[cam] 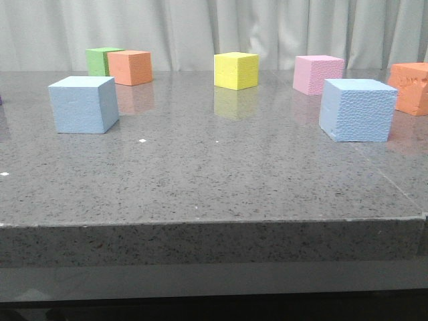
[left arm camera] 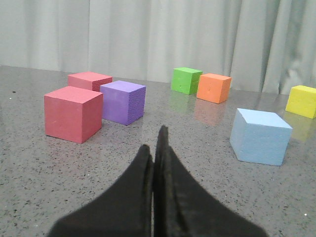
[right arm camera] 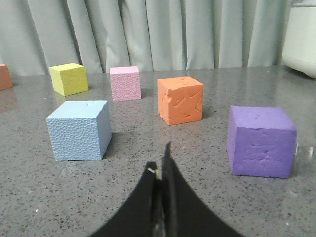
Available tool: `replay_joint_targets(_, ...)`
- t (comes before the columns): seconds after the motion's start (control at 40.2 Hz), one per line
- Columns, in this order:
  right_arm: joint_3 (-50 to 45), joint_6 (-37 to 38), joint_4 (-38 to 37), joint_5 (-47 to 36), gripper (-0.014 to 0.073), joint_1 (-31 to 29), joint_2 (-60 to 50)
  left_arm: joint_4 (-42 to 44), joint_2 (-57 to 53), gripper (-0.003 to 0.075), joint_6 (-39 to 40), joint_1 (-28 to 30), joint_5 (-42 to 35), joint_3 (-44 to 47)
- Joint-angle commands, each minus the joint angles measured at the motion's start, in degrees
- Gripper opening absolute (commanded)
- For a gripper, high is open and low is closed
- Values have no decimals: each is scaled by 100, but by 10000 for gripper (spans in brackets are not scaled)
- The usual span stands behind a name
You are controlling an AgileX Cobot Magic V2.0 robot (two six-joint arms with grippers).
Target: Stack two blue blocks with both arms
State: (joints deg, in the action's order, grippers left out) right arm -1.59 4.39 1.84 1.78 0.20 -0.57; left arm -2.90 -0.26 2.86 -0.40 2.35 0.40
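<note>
- Fingers (left arm camera: 160, 163) of the left gripper (left arm camera: 154, 148) are pressed together, tips touching, holding nothing, low over the table (left arm camera: 39, 197).
- Fingers (right arm camera: 168, 168) of the right gripper (right arm camera: 162, 165) are likewise together and empty.
- Neither gripper shows in the front view.
- Smooth blue block (left arm camera: 260, 136) sits on the table ahead of the left gripper and off to one side, untouched; in the front view it (cam: 83, 104) stands at the left.
- Pebbly blue block (right arm camera: 79, 130) sits ahead of the right gripper, also untouched; in the front view it (cam: 357, 110) stands at the right.
- The two blue blocks are well apart, each flat on the table, not stacked.
- Near the left gripper: a red cube (left arm camera: 72, 113), a second red cube (left arm camera: 90, 80) behind it, and a purple cube (left arm camera: 123, 101) beside them.
- Farther back at the left: a green cube (cam: 100, 61) touching or just beside an orange cube (cam: 130, 67).
- A yellow cube (cam: 235, 70) stands mid-table at the back; a pink cube (cam: 317, 73) is behind the pebbly block.
- A dented orange cube (right arm camera: 180, 99) and another purple cube (right arm camera: 261, 140) lie near the right gripper.
- A pale curtain (cam: 267, 30) hangs behind the table.
</note>
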Motion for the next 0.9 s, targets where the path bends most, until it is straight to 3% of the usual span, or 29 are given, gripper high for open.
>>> replay_joint_targets(0.0,35,-8,-74,-540,-67,-24,-104,-31,-102,-20,60,8,-465,3)
replay_joint_targets(0.373,79,-14,-74,-718,-67,-20,-104,-43,-102,-20,60,8,-649,-40)
replay_joint_targets(0.572,849,-14,-69,-178,-67,-20,-104,-53,-102,-20,60,8,-402,-836)
replay_joint_targets(0.721,1837,-117,-100,647,-67,-20,74,-30,52,-20,60,8,185,-1720)
replay_joint_targets(0.87,2889,-204,-125,1504,-67,-20,740,-28,620,-20,5,8,1443,-2811)
